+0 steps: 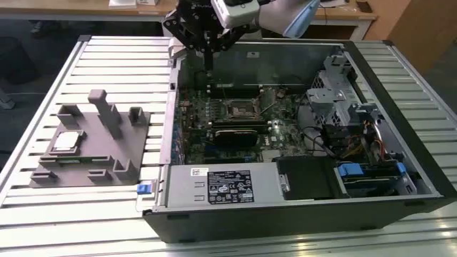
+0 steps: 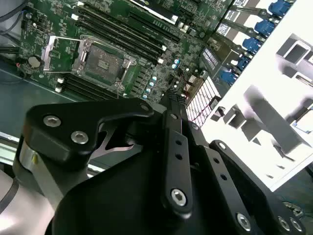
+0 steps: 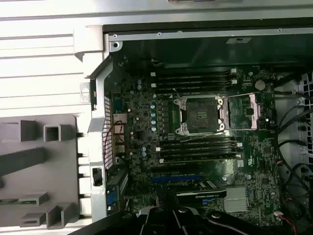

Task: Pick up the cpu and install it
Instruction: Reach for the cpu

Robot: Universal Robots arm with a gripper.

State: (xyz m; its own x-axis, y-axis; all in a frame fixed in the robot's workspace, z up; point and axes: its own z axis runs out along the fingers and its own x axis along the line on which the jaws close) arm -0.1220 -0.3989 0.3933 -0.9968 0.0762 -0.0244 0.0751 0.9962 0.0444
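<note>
- The computer case (image 1: pixel 300 217) stands on the counter (image 1: pixel 114 64), across the centre and right of the exterior view.
- The holder (image 1: pixel 107 160) sits at centre left, just beside the case.
- The cpu (image 1: pixel 66 141) lies on the holder's left part.
- The socket (image 1: pixel 238 108) sits mid-frame on the motherboard (image 1: pixel 200 139), inside the case.
- The end effector (image 1: pixel 209 63) hangs at upper centre, over the case's upper-left corner.
</note>
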